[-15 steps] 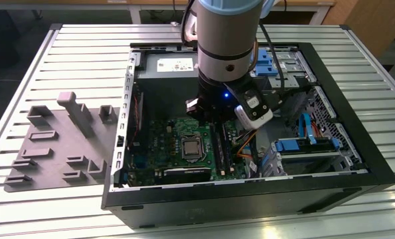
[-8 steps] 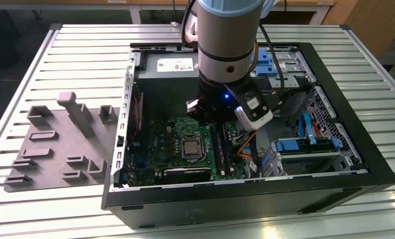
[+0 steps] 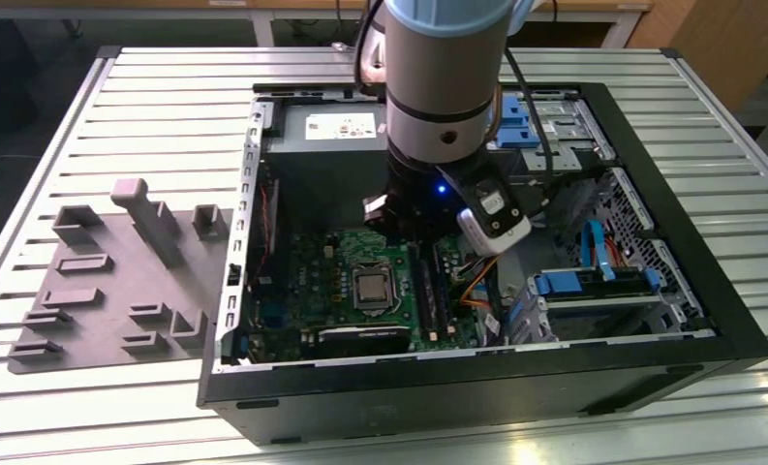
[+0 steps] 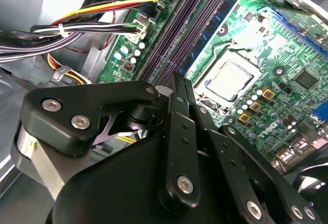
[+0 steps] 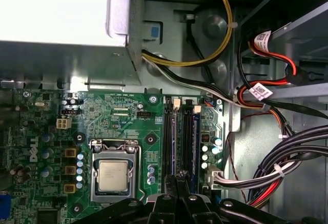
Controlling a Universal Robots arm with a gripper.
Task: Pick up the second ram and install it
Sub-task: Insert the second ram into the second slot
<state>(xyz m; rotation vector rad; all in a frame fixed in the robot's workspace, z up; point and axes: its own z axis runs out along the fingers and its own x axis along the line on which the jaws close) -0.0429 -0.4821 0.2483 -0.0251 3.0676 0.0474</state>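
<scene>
On the bench (image 3: 164, 87), from the exterior view's left, a grey fixture tray (image 3: 106, 291) lies beside the open computer case (image 3: 693, 281), where the hand (image 5: 179, 177), fingers pressed together pinching nothing visible, hovers just beside the second ram (image 5: 191, 142), seated upright in its motherboard (image 5: 123, 124) slot

exterior view: high, looking down on case (image 3: 693, 320), far.
wrist views: close over motherboard (image 5: 123, 116); both share CPU (image 4: 230, 78).
</scene>
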